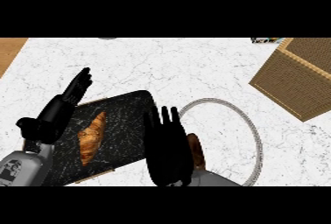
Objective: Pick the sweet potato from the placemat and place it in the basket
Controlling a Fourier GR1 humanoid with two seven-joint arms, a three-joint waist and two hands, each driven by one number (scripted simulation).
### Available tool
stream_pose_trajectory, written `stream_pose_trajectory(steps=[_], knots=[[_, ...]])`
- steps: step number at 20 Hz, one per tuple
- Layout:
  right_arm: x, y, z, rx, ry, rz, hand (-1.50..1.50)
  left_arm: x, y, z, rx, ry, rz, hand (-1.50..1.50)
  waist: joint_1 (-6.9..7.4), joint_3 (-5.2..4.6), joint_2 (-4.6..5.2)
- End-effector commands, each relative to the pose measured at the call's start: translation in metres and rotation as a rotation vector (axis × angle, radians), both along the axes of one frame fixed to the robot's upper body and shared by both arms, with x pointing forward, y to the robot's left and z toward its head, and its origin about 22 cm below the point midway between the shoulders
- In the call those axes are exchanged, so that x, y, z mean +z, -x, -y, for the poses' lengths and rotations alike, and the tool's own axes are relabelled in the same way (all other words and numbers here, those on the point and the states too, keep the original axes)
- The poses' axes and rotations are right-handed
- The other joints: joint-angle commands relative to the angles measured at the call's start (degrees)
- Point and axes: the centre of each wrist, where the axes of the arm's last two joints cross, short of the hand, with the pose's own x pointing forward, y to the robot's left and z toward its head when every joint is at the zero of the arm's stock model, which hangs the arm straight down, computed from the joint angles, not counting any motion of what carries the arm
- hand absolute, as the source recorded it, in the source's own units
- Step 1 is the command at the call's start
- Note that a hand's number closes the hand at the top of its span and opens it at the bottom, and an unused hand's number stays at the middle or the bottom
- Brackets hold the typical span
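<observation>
The right robot hand (167, 146) sits at lower centre of the frame, fingers straight and pointing toward the top, released and holding nothing. It hangs over the right edge of the dark board (126, 113), and its back hides part of what lies beneath. Just left of it, on the board, lies a croissant, an orange-brown, tapered thing whose long axis runs nearly up and down the frame, leaning slightly to the right at its upper end. So the croissant is beside this hand, toward the left of the frame, with its length roughly parallel to the fingers.

The left robot hand (65, 103) shows at the left, also open, fingers stretched toward the upper right, resting over the board's left edge. It is much farther from the sweet potato than the right one.

To the right of the right hand a thin grey ring (249, 124) lies on the white marbled table (168, 61). A brownish edge (196, 151) peeks out beside the hand; it looks to be the sweet potato. The woven basket (294, 76) stands at the upper right, well apart, so the right hand looks better placed for the carry.
</observation>
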Motion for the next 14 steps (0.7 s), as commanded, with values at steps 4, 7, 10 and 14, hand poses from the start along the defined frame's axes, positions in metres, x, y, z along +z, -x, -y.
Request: stream_pose_trajectory(steps=[4,7,10,14], knots=[[0.036,0.019,0.003,-0.113,0.153,0.008,-1.50,-0.003,0.003,-0.009,0.006,0.001,-0.018,0.00,-1.19,0.01,-0.01],[0.038,0.021,0.000,-0.127,0.139,0.016,-1.50,-0.004,0.004,-0.008,0.002,0.008,0.000,0.00,-0.57,0.02,0.26],[0.042,0.026,0.009,-0.158,0.095,0.025,-1.50,0.010,0.003,-0.004,0.005,-0.001,0.014,0.00,-0.67,0.16,0.32],[0.042,0.021,0.015,-0.171,0.068,-0.001,-1.50,-0.007,0.010,-0.007,0.008,0.012,0.016,0.00,-0.24,0.17,0.73]])
